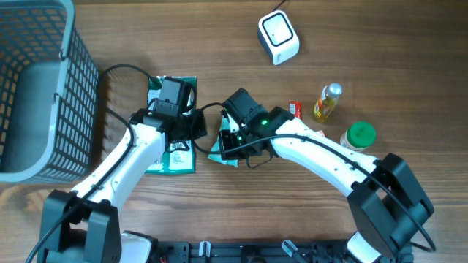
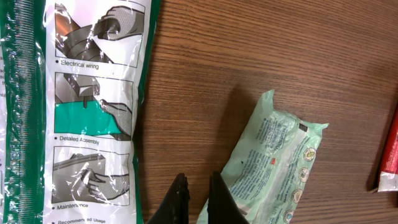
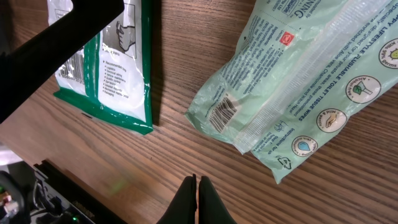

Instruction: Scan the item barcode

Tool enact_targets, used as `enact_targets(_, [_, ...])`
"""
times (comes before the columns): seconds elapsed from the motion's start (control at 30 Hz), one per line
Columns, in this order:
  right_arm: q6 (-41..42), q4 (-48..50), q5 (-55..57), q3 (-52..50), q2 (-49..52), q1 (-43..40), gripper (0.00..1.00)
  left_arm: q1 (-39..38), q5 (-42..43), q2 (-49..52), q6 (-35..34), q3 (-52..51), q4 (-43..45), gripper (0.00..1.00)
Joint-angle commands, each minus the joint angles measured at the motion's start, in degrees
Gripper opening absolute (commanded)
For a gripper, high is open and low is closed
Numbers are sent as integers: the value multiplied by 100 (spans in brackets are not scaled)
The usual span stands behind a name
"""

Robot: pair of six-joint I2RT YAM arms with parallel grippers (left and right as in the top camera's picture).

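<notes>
We see the left pincer (image 2: 198,179) and right pincer (image 3: 196,182) pressed together, empty, over the table (image 3: 168,165); the pale-green pack (image 3: 298,81) lies flat, barcode (image 3: 222,112) up.

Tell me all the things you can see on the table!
basket: one, grey, far left edge
scanner: one, white, far side
glove packet: one, green and white, under the left arm
wipes pack: one, pale green, middle
small packet: one, red, right of the wipes pack
bottle: one, yellow, right side
jar: one, green lid, right side
left claw: one, black, shut, between both packs
right claw: one, black, shut, beside wipes pack
</notes>
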Motion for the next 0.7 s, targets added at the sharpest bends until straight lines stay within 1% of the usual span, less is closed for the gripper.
enact_targets(0.0, [37,-15,74,-24,-9,26,4,26,-76,55,-70,35,24,4])
enact_targets(0.33, [15,4,103,-101,-9,35,4,26,-74,55,-70,35,129,4])
enact_targets(0.47, [24,-70,404,-101,-9,35,4,26,-70,55,-70,35,129,4])
enact_targets(0.67, [9,-186,199,-101,-9,-129,4,26,450,55,-70,35,275,4])
